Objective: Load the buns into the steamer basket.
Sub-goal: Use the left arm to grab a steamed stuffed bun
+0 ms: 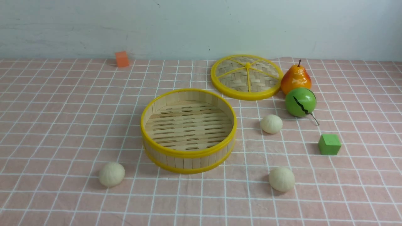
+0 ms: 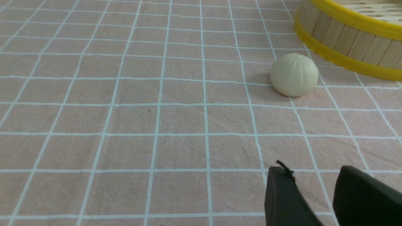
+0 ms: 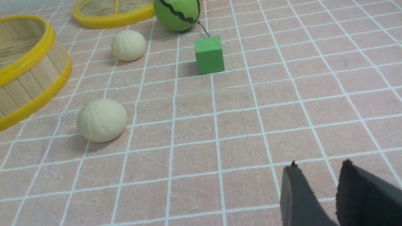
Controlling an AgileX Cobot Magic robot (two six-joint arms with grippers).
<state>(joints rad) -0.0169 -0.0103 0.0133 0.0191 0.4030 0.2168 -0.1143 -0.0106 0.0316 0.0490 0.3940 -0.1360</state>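
Note:
The steamer basket point(image 1: 188, 153) stands empty at the middle of the checked cloth. Three cream buns lie on the cloth around it: one at its front left point(image 1: 111, 174), one at its right point(image 1: 271, 123), one at its front right point(image 1: 281, 179). Neither arm shows in the front view. My left gripper point(image 2: 314, 171) is open and empty, low over the cloth, short of the front-left bun point(image 2: 294, 74) beside the basket wall point(image 2: 345, 40). My right gripper point(image 3: 318, 164) is open and empty, well apart from the two right buns point(image 3: 102, 120) point(image 3: 128, 45).
A flat woven lid point(image 1: 246, 77) lies behind the basket on the right, with a pear point(image 1: 296, 78) and a green ball point(image 1: 300, 102) beside it. A green cube point(image 1: 329, 144) sits at the right and an orange cube point(image 1: 122, 59) at the back left.

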